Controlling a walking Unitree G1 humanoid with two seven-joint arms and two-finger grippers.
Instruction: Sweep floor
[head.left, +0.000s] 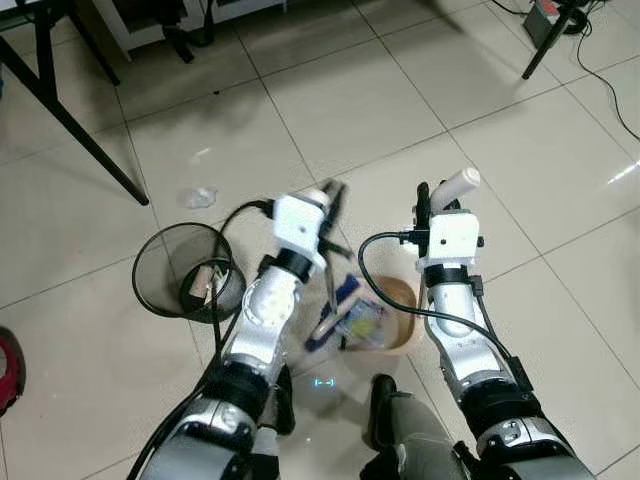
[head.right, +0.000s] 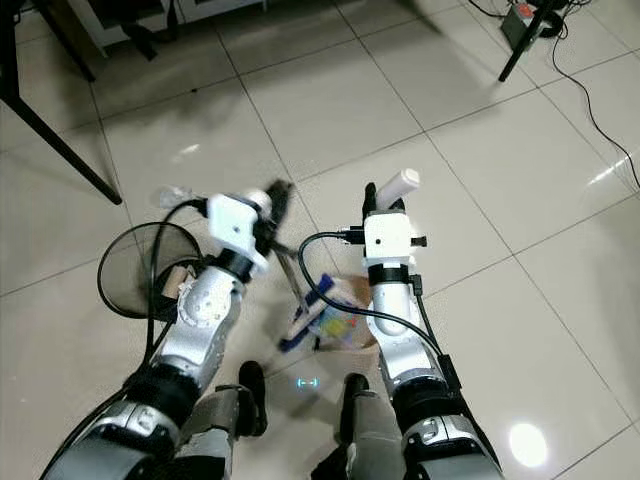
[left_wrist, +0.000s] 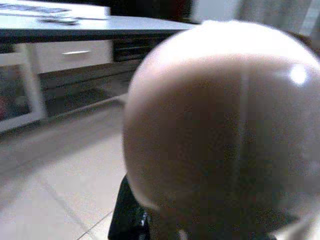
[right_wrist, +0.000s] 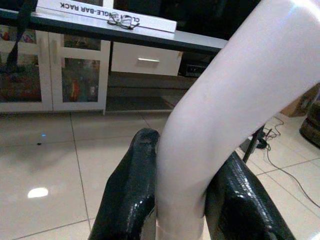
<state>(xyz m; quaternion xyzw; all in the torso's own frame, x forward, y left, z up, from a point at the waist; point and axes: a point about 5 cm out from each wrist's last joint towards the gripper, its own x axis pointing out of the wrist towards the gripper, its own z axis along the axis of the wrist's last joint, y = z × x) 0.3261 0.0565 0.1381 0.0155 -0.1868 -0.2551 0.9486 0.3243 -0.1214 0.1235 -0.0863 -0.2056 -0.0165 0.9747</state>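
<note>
While both arms reach forward over the tiled floor, the scene reads as follows.

Dustpan handle: the white handle stands upright, squeezed between the right gripper's two black fingers, which are clenched on its lower part; its rounded top rises above the fingertips.

Dustpan: the tan pan lies on the floor below the right gripper, near the robot's feet, with colourful litter lying in it.

Broom: a thin rod runs down from the left gripper to a blue head at the pan's edge, touching the litter. The arm is blurred.

Left gripper: its wrist view shows a big rounded pale knob right at the fingers, out of focus; the jaws look closed around the broom, though the grip itself is hidden.

Bin: a black mesh bin stands just beside the left forearm, outward of its jaws, with some scraps inside.

Wrapper: a crumpled clear scrap lies on the tiles beyond the bin.

Table: black legs stand well beyond the left jaws.

Cabinet: a white low unit lies far ahead of the right jaws.
</note>
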